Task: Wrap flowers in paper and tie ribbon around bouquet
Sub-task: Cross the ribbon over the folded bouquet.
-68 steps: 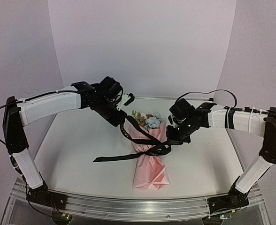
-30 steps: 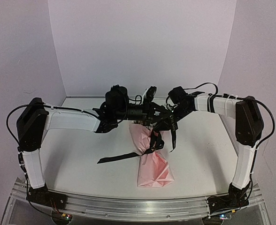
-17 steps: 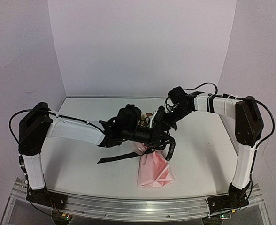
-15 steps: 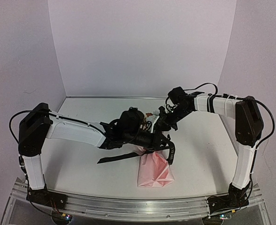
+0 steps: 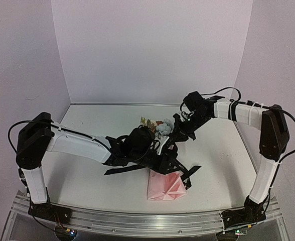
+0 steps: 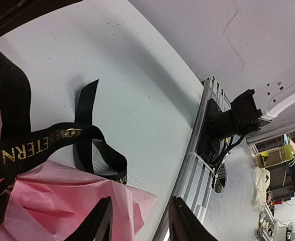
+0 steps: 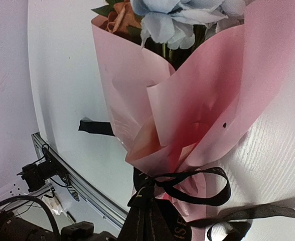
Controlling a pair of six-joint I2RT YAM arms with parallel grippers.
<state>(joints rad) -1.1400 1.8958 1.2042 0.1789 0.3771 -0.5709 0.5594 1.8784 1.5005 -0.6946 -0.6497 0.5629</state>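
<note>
The flowers point(image 7: 172, 15) are already rolled in the pink paper point(image 7: 187, 110), and the bouquet point(image 5: 165, 187) lies on the desk point(image 5: 87, 125). The ribbon point(image 6: 47, 143) loops its waist loosely (no finished bow visible), so tying is left. The left gripper point(image 6: 141, 215) is spread and empty; the right gripper point(image 5: 180, 128) is pressed together, apparently pinching the ribbon.

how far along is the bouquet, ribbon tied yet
Done: the paper is wrapped around the flowers, and the ribbon circles it. In hand: the right gripper is shut on the ribbon; the left gripper is open, empty. Left: the loops look loose, so the knot likely needs tightening.
</note>
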